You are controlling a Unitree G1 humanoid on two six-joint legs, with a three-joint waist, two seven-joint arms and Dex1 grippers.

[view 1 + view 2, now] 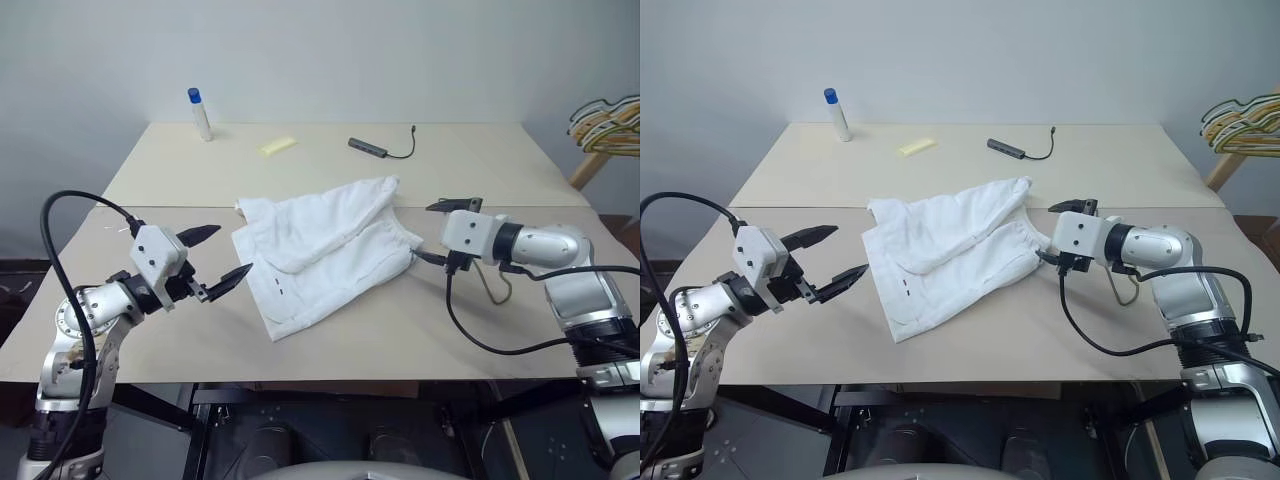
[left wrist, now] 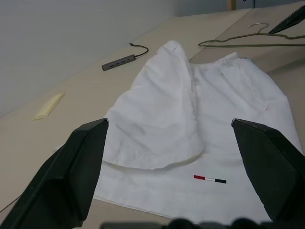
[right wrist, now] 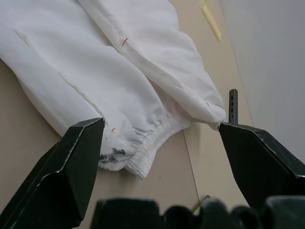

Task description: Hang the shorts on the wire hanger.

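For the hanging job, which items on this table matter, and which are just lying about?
Belong to the job:
- shorts, lying flat mid-table
- wire hanger, on the table by the right gripper
- left gripper, open, empty

Lying about:
- white bottle with blue cap
- yellow strip
- USB hub with cable
- bunch of coloured hangers, off the table

— What is seen behind the table (image 1: 330, 330)?

— A plain pale wall (image 1: 330, 55) is seen, evenly lit, just behind the table's far edge.

— How is the table made?

— It is made of light beige boards; a seam is seen running across it from the left edge to the right edge.

— And at the sides?

— Beyond the far right corner, a wooden stand (image 1: 588, 168) with a bunch of coloured hangers (image 1: 605, 122) is placed. Under the near edge, a dark floor (image 1: 330, 440) is visible.
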